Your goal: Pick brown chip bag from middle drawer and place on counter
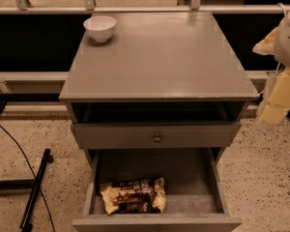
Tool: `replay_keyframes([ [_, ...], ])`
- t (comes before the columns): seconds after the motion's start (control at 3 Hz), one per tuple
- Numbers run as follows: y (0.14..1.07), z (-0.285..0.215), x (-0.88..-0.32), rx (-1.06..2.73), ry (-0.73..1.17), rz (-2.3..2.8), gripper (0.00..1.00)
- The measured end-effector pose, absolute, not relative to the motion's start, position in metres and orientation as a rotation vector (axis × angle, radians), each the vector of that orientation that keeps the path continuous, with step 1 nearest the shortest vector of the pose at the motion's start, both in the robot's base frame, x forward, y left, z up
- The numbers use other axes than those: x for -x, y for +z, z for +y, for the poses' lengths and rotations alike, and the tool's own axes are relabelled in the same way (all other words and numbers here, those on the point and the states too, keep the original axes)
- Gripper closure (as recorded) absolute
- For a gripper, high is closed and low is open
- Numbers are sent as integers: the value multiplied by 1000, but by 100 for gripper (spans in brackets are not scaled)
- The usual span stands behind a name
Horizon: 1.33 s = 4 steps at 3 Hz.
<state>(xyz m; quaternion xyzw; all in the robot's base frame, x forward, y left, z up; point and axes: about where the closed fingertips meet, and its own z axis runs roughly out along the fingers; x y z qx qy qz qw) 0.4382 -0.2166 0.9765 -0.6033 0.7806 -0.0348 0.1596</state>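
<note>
Showed the brown chip bag [134, 195] lying crumpled on the floor of the middle drawer [188, 178], toward its front left, just behind the front wall. Found that drawer pulled open below a shut drawer front [116, 135] with a small round knob [157, 138]. Saw the gripper [275, 105] at the far right edge, just beside the counter [159, 62], higher than the bag and well apart from it. Found its fingers spread, not pressed together. Noted a white bowl [100, 28] on the counter's back left corner.
</note>
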Motion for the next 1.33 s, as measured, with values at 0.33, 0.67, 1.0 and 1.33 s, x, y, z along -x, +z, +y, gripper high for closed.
replay_keyframes([
  [0.33,977,-216,-438,1724,-100,2231,0],
  [0.67,961,-187,-460,1782,-92,2188,0],
  [1.0,941,-123,-495,1932,-152,2066,0],
  [1.33,934,-115,-495,1945,-163,2063,0],
])
